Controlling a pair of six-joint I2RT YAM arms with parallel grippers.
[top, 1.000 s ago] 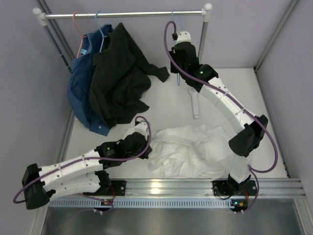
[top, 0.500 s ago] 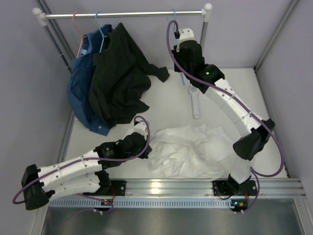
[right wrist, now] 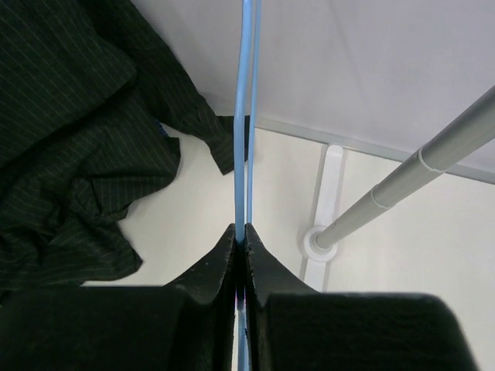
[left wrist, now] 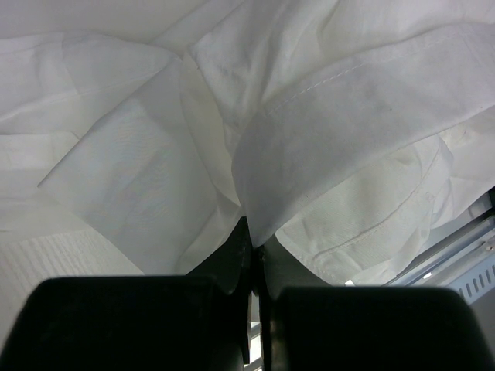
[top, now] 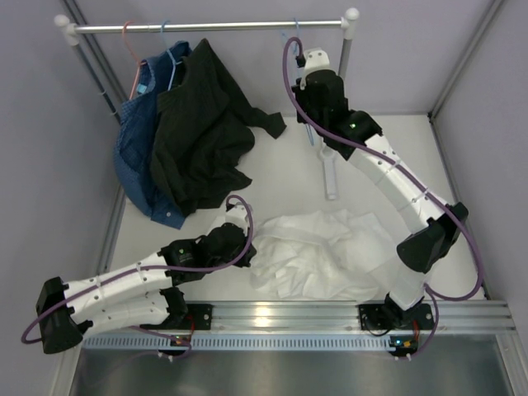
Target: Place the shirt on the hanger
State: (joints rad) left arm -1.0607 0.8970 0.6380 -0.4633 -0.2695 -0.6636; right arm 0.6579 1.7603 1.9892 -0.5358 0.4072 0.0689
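— Shirt: where is it?
— Heaped and crumpled at the near edge of the table. My left gripper is pressed together on one fold of it, with thin cloth pinched at the tips.
— And the hanger?
— It looks hooked on the rail, toward the right end. My right gripper is clamped on its blue wire, the nearer strand squeezed between the jaws.
— What worries you there?
— The wire is thin and smooth. If I pull at an angle, it may twist or slide through my grip, or the hook may catch on the rail instead of lifting off. The post stands just beside it, so a sideways swing could knock it.
— And on the left?
— I hold only one fold, and I cannot tell which part of the shirt it is. Lifting may drag the whole heap, or the cloth may slip free. Either way, finding an opening for the wire would be hard.
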